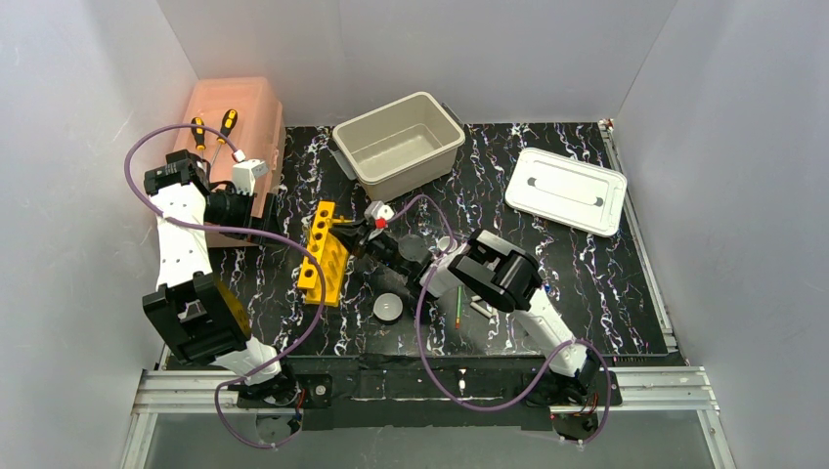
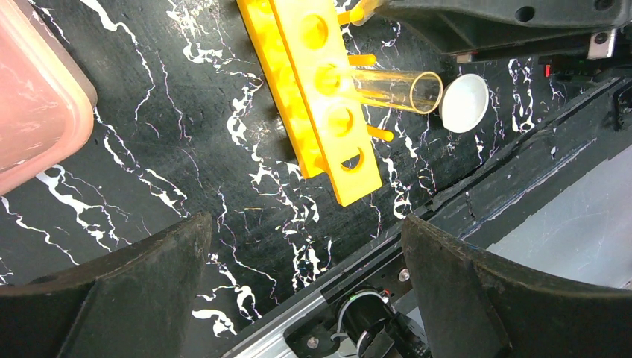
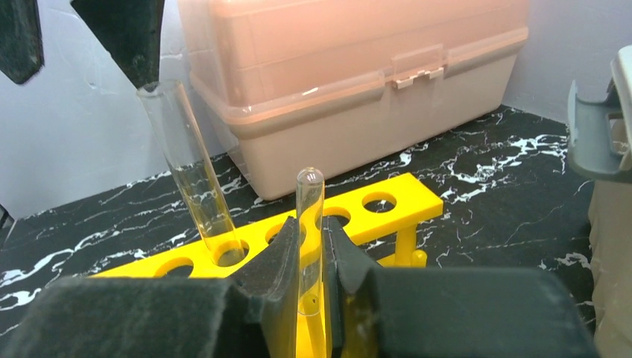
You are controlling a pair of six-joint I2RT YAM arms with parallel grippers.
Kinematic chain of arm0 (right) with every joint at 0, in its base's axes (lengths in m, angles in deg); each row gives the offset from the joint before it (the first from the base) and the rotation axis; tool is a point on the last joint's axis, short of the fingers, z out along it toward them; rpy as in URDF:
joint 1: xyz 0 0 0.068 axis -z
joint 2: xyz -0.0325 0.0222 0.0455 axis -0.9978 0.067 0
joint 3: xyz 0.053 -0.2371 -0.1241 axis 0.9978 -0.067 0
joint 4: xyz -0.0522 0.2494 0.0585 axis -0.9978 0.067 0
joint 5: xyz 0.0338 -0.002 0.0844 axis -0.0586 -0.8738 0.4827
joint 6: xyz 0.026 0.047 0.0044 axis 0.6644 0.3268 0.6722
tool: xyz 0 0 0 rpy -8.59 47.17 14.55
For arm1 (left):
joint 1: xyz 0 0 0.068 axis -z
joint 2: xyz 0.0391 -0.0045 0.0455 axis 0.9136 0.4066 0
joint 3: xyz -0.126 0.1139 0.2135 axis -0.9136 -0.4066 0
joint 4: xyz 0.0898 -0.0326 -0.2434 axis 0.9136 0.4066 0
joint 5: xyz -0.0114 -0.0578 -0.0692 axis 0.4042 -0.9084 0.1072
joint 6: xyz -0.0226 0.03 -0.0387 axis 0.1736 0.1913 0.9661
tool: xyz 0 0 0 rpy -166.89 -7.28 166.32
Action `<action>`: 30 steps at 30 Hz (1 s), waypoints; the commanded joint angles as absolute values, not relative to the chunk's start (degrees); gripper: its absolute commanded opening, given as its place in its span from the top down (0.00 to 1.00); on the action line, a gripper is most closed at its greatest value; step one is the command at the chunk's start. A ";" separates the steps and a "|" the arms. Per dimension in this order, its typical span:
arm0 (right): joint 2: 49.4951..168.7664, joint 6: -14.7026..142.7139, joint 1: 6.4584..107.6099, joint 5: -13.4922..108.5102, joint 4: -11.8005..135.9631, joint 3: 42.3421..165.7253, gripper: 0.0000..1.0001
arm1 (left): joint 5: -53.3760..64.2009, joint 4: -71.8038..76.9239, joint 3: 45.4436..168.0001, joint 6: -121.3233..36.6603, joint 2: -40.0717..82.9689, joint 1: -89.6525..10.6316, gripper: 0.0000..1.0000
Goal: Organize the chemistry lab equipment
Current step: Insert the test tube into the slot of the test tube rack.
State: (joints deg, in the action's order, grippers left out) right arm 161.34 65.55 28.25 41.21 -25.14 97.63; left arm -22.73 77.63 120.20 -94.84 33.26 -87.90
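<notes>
Here, I hold my right gripper (image 3: 311,246) clamped on a glass tube (image 3: 310,201), upside down at one of the yellow rack's pegs near the seated tube (image 3: 190,171) (left gripper (image 2: 304,224) hangs wide open, empty, nearby).

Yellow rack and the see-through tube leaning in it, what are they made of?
The yellow rack looks like plastic: one solid colour, smooth, slightly shiny. The tube looks like clear glass, since you see straight through it, though clear plastic is possible.

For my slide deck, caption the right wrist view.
Right end effector grips a glass tube at the yellow rack.
</notes>
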 commanded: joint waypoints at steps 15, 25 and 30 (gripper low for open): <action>161.03 61.59 25.78 38.71 -25.51 96.84 0.99 | -22.80 79.46 121.30 -96.14 31.32 -87.68 0.01; 157.69 59.61 22.25 35.80 -24.63 90.86 0.86 | -23.08 79.46 120.55 -96.48 29.88 -87.67 0.01; 155.74 58.72 21.74 33.53 -22.51 90.46 0.68 | -23.08 79.54 120.51 -96.45 29.15 -87.63 0.01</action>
